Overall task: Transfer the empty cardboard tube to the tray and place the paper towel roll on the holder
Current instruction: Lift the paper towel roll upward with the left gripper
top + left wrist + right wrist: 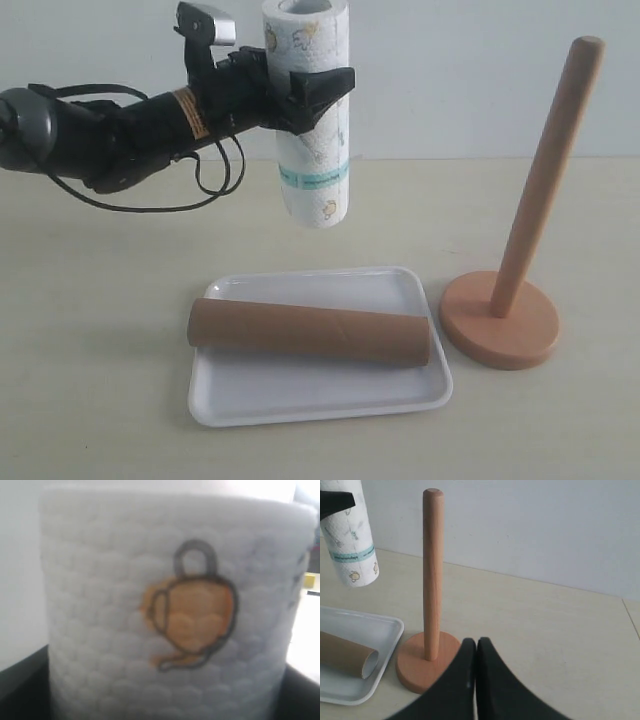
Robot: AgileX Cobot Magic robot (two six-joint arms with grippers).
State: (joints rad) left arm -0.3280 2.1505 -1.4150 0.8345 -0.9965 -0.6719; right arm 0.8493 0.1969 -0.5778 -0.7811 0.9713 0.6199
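The brown empty cardboard tube point(310, 332) lies lengthwise in the white tray point(320, 400); its open end point(350, 656) and the tray's corner point(375, 630) show in the right wrist view too. My left gripper point(310, 95) is shut on the paper towel roll point(312, 130), holding it upright in the air above the tray's far edge. The roll's printed paper point(175, 615) fills the left wrist view. The wooden holder point(520, 250) stands bare to the right of the tray, its dowel point(433, 575) upright. My right gripper point(476, 642) is shut and empty, held high above the table.
The tan tabletop point(90, 350) spreads around the tray and holder, with a pale wall point(450, 70) behind. The left arm's black body and cables point(120, 130) reach in from the left at roll height.
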